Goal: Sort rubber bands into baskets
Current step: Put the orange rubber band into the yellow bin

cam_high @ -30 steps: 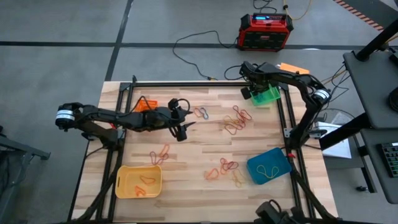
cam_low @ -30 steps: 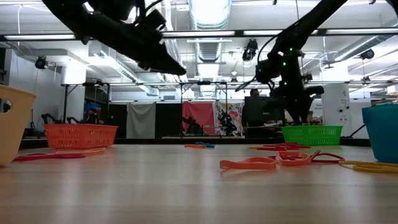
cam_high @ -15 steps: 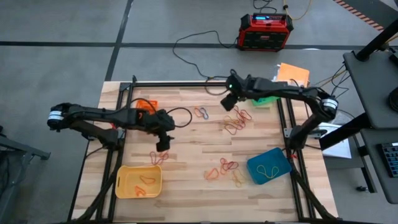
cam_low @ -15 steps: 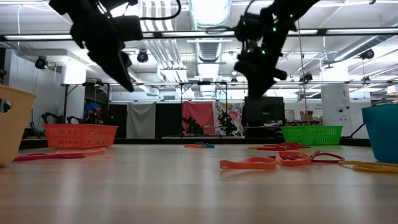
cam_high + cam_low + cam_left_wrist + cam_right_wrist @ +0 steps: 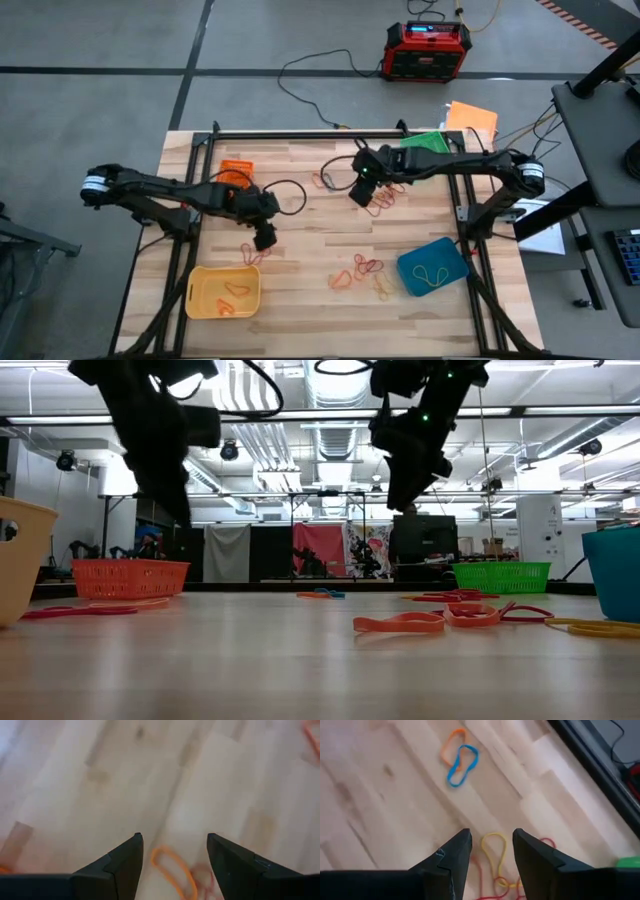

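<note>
Pale wooden planks made up the worktop point(image 5: 300, 215), strewn with small thin rubber bands point(image 5: 367, 268) in orange, red, yellow and blue. At its corners sat four small plastic baskets: orange point(image 5: 237, 168), green point(image 5: 428, 143), blue point(image 5: 433, 266) and a wider yellow one point(image 5: 222, 291) (two bands already lay inside it). Hovering above a little clump near the yellow basket, the left gripper point(image 5: 265, 238) stood half open, holding nothing. Over the far cluster, the right gripper point(image 5: 360, 191) hung with fingers point(image 5: 451, 861) parted, empty, a yellow loop point(image 5: 495, 854) just beneath.
</note>
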